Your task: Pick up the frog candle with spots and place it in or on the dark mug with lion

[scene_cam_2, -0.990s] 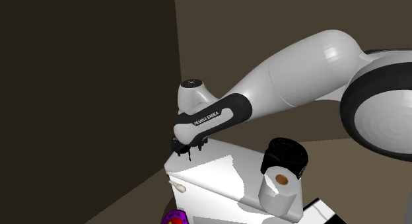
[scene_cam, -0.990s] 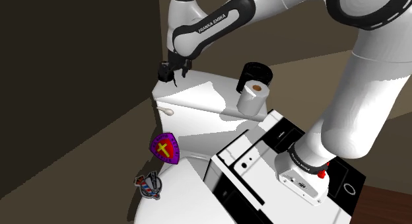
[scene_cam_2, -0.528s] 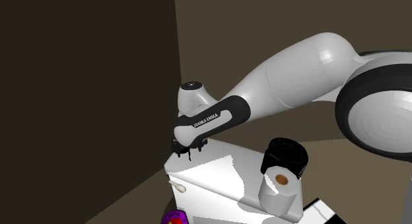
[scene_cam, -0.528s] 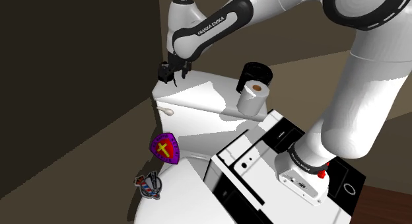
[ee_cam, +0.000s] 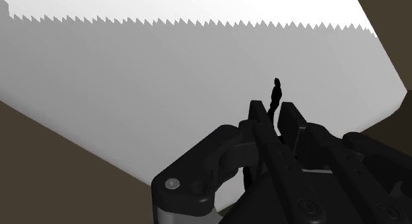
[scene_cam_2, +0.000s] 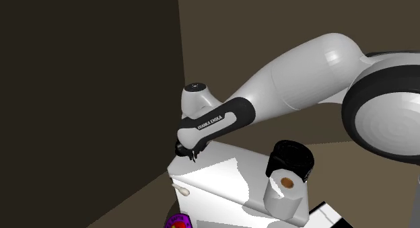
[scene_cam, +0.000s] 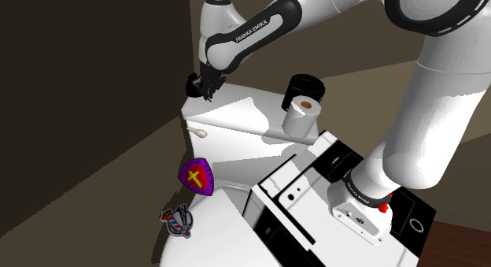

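**Step in hand: grasp.** The hand (scene_cam: 208,89) sits low at the far corner of the white surface (scene_cam: 236,112). In the wrist view its fingers (ee_cam: 259,120) are drawn nearly together and clamp the frog candle (ee_cam: 276,90). The candle is rendered black, and a thin sliver of it projects beyond the fingertips. In the shoulder view a dark lump of the candle shows just beside the hand, on the side away from the dark mug (scene_cam: 305,86). The mug stands well apart from the hand, just behind a white roll (scene_cam: 301,114).

**Next move, as judged:** lift straight up, pass clear of the roll, stop over the mug's mouth, release.

**Change from 1.0 s ago:** the fingers then hung spread over the candle and are now closed. The arm's pose is nearly unchanged.
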Controlling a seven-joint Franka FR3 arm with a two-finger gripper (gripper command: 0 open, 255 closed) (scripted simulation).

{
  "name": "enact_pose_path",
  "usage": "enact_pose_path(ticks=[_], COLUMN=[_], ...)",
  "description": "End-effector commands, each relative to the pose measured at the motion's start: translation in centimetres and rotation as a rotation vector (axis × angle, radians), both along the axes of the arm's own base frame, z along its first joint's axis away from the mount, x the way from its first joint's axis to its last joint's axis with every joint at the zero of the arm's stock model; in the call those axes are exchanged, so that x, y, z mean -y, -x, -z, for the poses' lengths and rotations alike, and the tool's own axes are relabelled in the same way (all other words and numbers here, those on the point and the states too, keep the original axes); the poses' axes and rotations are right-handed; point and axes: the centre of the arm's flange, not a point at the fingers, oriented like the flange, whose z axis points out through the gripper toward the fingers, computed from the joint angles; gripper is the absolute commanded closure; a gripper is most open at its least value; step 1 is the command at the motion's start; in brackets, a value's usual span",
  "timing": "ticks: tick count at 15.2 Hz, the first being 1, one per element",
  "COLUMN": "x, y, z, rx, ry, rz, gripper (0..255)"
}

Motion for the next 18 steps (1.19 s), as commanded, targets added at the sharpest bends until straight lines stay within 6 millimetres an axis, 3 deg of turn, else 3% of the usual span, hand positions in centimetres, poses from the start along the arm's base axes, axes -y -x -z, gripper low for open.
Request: enact_pose_path(ticks=[1,4,18], x=[0.0,0.0,0.0], y=[0.0,0.0,0.0], z=[0.0,0.0,-7.4], rx=[0.0,0.0,0.0], ry=[0.0,0.0,0.0], rz=[0.0,0.0,0.0], gripper=[255,255,255])
